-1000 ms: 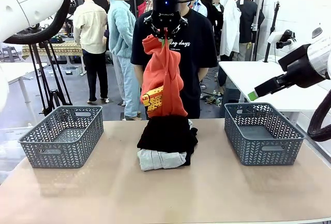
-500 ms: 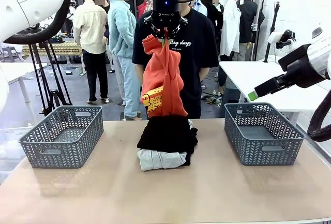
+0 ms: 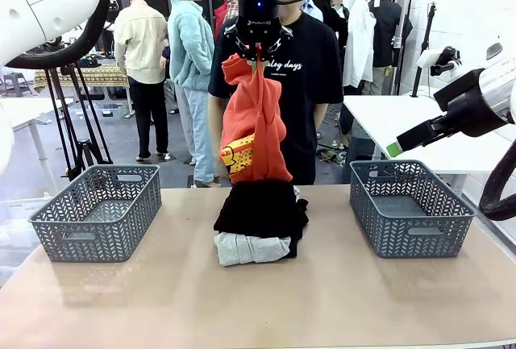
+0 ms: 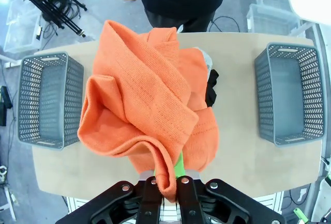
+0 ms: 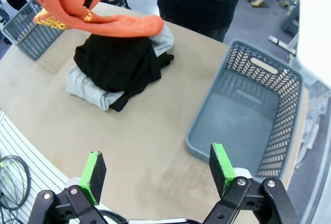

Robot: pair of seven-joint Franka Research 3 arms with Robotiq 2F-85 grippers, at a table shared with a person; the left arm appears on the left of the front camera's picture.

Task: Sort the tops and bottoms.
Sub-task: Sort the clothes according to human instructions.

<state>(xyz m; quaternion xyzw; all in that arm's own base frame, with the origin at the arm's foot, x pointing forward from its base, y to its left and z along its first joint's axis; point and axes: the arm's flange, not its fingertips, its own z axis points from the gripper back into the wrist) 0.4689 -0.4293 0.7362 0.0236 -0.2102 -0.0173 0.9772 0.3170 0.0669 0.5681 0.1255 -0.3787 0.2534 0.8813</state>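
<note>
Tan tabletop (image 3: 347,301) stretches between me and a person in a black T-shirt with white lettering (image 3: 314,83), who stands at its far side. 2 baskets sit on it: a grey plastic lattice basket on the left (image 3: 89,240) and a matching grey lattice basket on the right (image 3: 407,240). Both look bare inside.

My left gripper (image 3: 258,59) hangs high over the middle of the table, its fingers pressed together on a fold of the bright orange hoodie-like top (image 3: 254,123). The garment dangles in a long bunch, a yellow patch showing near its lower end. Its hem reaches the top of the pile below, and I cannot tell whether it touches.

That pile lies at the table's centre, between the 2 baskets. The plain black soft bottoms (image 3: 262,208) are heaped on the light heather-grey sweatshirt-like top (image 3: 251,248), whose folded edge sticks out on the near side.

My right gripper (image 5: 158,168) is up off the table on the right, near the right basket, with its green pads (image 5: 221,161) spread wide apart and nothing between them.
</note>
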